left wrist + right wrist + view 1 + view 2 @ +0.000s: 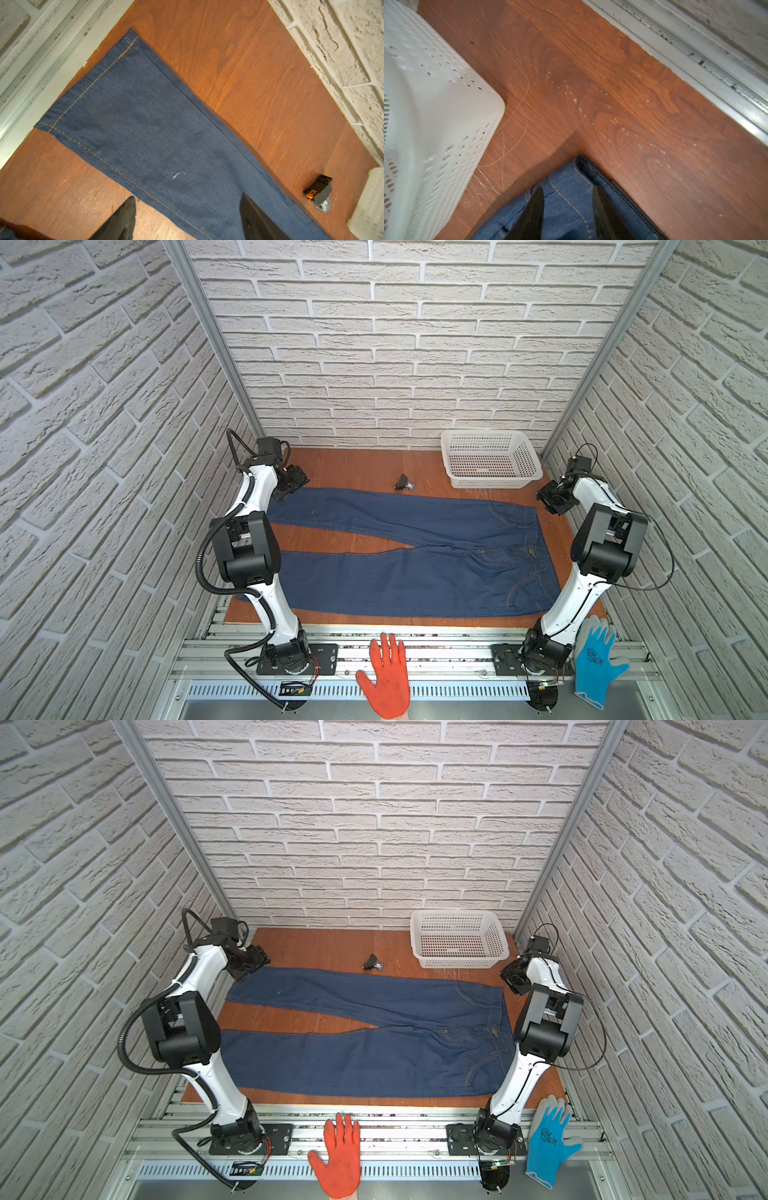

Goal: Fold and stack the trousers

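Left arm (270,605) and right arm (569,597) have white link shells and black joint housings; a black corrugated conduit (202,560) serves the left; the base plate (328,657) is black, screwed; left gripper (187,197) fingers (122,220) are black, tapered.

Trousers (415,572) flat on table (353,468): waist right, legs running left, one near, one far. Left gripper (291,485) over the far leg's hem, right gripper (552,499) over the far waist corner. Basket (486,481) far right behind the waist, small part (402,482) just behind the far leg. Gloved hand (388,676) near centre, glove (598,659) near right.
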You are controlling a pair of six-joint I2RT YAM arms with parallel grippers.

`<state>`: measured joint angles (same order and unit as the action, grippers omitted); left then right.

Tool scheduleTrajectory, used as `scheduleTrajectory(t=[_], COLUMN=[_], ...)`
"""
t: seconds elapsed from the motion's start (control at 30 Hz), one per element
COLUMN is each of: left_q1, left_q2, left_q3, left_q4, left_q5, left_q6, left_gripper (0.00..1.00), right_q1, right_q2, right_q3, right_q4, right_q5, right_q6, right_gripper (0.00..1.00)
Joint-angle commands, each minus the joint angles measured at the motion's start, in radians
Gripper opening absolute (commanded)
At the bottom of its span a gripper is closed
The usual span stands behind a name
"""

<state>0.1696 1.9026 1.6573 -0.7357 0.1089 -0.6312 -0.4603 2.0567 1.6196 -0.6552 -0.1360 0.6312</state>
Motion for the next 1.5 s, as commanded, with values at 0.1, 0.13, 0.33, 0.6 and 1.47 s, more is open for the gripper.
scheduleTrajectory(t=[0.1,0.13,0.33,0.6,1.47], left_q1=[-0.012,-0.013,-0.015,-0.016,0.012], left_q2=[-0.010,-0.007,-0.007,-0.005,-0.001], left_q3=[-0.002,-0.002,-0.002,-0.004,0.039], left_q4=[-0.001,0.000,-0.001,0.000,-0.017], left_q5=[-0.024,-0.026,-0.037,-0.046,-0.040], left_q6=[0.005,0.006,0.007,0.009,0.015], left_gripper=[0.78,0.78,0.78,0.78,0.78], right_q1=[0.003,0.004,0.016,0.029,0.034], right_q2=[0.081,0.092,0.136,0.175,-0.028], right_q3=[0.062,0.069,0.094,0.109,0.182], right_q4=[-0.017,-0.020,-0.029,-0.015,-0.088], right_q5=[-0.014,-0.016,-0.014,-0.041,-0.006], right_q6=[-0.011,-0.014,-0.018,-0.006,-0.014], right_gripper=[0.35,0.35,0.33,0.26,0.05])
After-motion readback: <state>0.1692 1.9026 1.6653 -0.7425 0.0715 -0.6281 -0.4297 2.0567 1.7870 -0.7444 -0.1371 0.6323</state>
